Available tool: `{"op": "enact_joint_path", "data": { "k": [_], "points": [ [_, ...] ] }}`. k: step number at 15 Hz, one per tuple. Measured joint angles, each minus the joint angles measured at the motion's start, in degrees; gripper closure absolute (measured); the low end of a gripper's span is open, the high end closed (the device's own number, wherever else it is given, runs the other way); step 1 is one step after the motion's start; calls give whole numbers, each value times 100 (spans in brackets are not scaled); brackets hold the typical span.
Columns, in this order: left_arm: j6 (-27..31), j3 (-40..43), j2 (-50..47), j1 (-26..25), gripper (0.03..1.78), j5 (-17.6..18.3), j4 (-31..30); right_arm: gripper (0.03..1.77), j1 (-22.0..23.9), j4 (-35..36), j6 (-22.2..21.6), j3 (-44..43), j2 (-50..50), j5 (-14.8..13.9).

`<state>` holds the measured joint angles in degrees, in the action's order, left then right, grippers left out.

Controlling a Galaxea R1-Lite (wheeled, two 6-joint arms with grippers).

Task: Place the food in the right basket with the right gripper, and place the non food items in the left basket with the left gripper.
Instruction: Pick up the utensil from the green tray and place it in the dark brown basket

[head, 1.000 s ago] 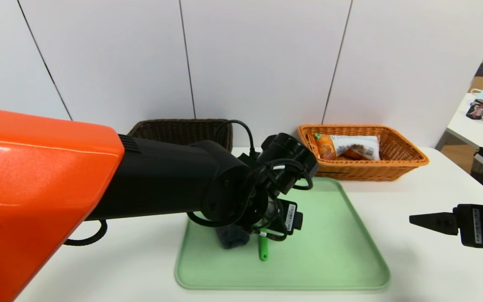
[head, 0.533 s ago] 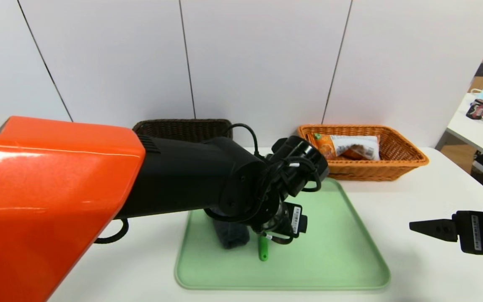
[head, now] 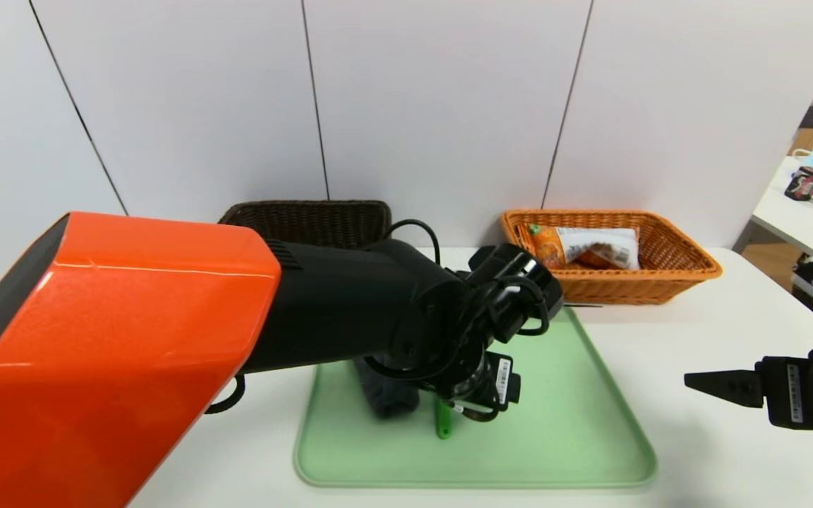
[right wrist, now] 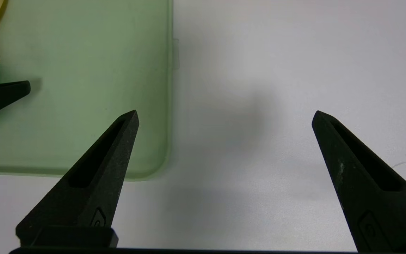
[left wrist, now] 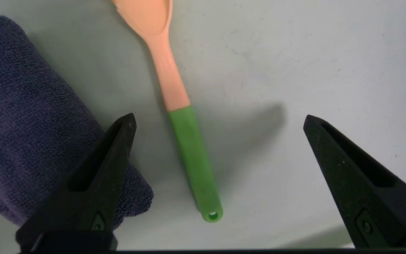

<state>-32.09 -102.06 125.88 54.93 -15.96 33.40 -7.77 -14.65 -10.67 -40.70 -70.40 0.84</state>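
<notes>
Left gripper [left wrist: 220, 118], centre of the head view, over the tray: two tapered black fingers well apart, one to each side of a slim utensil's handle, nothing clamped. Its arm enters from the lower left of the frame, a smooth, glossy orange shell giving way to black cylindrical housings and looped cables. Right gripper [right wrist: 226, 114], right edge of the head view, above the smooth white table [head: 724, 466] beside the tray: pointed black fingers wide apart, nothing between them. Tray [head: 547, 451], lower centre of the frame: pale green, flat, rounded corners, low raised rim. Spoon-fork [left wrist: 196, 160] lies on the tray, slim and smooth, bright green handle with a round hole at its end, pale orange-yellow head. Cloth bundle [left wrist: 41, 123], dark grey-blue, rolled, looped towelling pile, lies on the tray near the spoon-fork, to its left in the head view; partly hidden by the left arm. Farther back, upper right of centre: right basket [head: 632, 286], light orange-tan wicker, shallow, rectangular, flared woven walls. Snack bag [head: 590, 247] lies inside it, crinkled glossy film, orange end and white-silver printed panel. Left basket [head: 308, 219], upper left of centre: very dark brown wicker, tight weave, partly hidden by the left arm; its contents cannot be told. Behind both baskets, flat white panels [head: 442, 106] with thin dark seams.
</notes>
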Motion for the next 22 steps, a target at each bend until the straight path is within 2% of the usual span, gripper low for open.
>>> {"op": "enact_joint_path", "data": {
  "k": [4,15,16,20,22],
  "points": [
    [-241,-406,133,2,12,2,411,10,-2,5,0,20,-5,-2],
    [-269,-530,323,0,12,-2,419,10,-2,13,0,63,26,-2],
    [-263,-533,325,0,21,9,422,10,-2,13,0,63,26,0],
    [-276,-529,330,0,82,4,424,10,-2,16,0,63,28,0],
    [-276,-524,339,0,101,4,427,10,-2,13,1,63,30,-2]
  ]
}}
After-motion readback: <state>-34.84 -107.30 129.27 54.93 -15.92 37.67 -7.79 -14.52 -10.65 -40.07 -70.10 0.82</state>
